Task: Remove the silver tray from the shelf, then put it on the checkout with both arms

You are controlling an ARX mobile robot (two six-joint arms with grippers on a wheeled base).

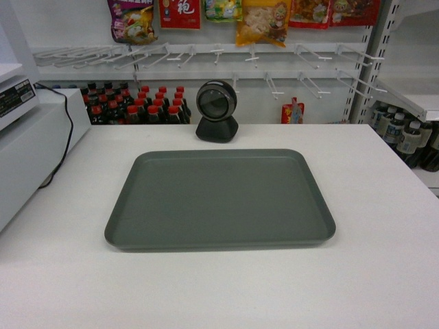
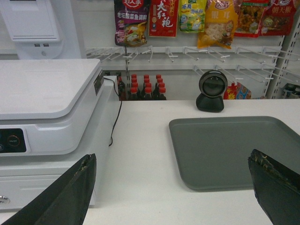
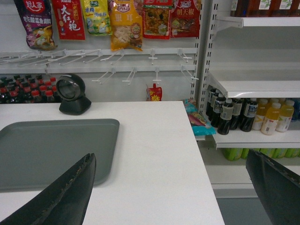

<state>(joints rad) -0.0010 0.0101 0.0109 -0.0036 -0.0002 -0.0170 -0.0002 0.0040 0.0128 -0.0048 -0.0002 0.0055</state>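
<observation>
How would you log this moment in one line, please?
tray: flat on counter | scanner: behind tray | left fingers: open | right fingers: open, empty

The head camera looked steeply down from near the silver tray (image 1: 219,199). Both wrist cameras sat lower, in front of the tray's left and right corners, facing the scanner (image 2: 212,91); all 3 views shared it.
</observation>
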